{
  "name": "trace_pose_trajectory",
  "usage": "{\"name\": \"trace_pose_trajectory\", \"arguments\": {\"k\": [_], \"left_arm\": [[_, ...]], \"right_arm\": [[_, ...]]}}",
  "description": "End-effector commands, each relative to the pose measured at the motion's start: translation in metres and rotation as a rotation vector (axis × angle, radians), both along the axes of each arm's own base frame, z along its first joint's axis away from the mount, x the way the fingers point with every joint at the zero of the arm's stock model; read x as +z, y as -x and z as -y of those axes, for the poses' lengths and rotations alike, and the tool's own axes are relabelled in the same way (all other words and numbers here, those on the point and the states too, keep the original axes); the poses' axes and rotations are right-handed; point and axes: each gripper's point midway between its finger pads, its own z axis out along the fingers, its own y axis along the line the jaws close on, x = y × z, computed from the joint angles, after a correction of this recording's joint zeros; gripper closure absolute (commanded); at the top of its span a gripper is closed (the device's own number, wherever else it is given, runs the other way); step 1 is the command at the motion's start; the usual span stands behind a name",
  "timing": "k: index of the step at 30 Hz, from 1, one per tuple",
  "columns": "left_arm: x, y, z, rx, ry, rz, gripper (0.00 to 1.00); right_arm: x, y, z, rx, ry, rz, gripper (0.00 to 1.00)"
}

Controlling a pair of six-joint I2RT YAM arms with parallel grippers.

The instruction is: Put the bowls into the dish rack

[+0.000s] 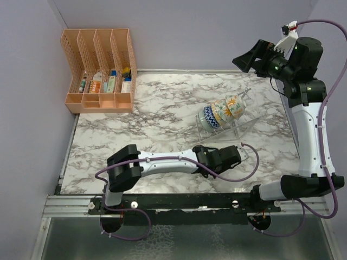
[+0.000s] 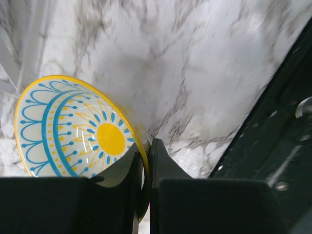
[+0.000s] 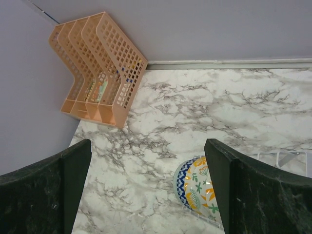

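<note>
The left arm (image 1: 162,161) lies low and stretched out along the table (image 1: 135,135), reaching from its base toward the near side of the dish rack (image 1: 238,130). The left tool (image 2: 146,163) ends just in front of the rack, its jaws nearly shut and pinching the rim of the yellow bowl (image 2: 73,129). That bowl hangs tilted, close above the marble, beside the rack's near edge.

In the rack, three bowls (image 1: 219,111) stand on edge in a row, leaning against one another between the prongs.

The right arm (image 1: 309,130) stands upright to the right of the rack, elbow high. The right tool (image 1: 254,58) is raised well above and behind the rack, jaws spread wide with nothing between them.

The top view hides the yellow bowl almost wholly under the left tool. Only the left wrist view shows it: white inside with blue arcs and a yellow sun at the centre. The right wrist view shows the face of the floral bowl (image 3: 197,187), the end one in the rack, with a blue edge and orange and green leaves. The orange file organizer (image 3: 97,68) is well to the left of the rack, against the back wall.
</note>
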Motion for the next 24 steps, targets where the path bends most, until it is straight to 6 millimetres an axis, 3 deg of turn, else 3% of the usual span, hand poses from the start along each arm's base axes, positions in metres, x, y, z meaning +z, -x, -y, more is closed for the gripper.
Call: {"name": "trace_pose_trajectory", "arguments": {"k": [1,9,16,20,24], "left_arm": [[0.101,-0.015,0.025,0.042,0.253,-0.072,1.0],[0.251,-0.068,0.032,0.16,0.852,-0.361,1.0],[0.347,-0.091,0.031,0.125,1.246,-0.566,1.0],[0.384,-0.095,0.032,0.103,1.434,-0.735,1.0],[0.376,-0.114,0.037,0.168,1.536,-0.854,1.0]], "right_arm": [[0.031,0.001,0.008,-0.033,0.013,0.086,0.0],[0.062,0.008,0.004,-0.015,-0.036,0.144,0.0],[0.075,0.016,-0.006,0.041,-0.088,0.16,0.01],[0.084,0.02,-0.009,0.055,-0.114,0.17,0.01],[0.096,0.027,-0.011,0.069,-0.126,0.192,0.02]]}}
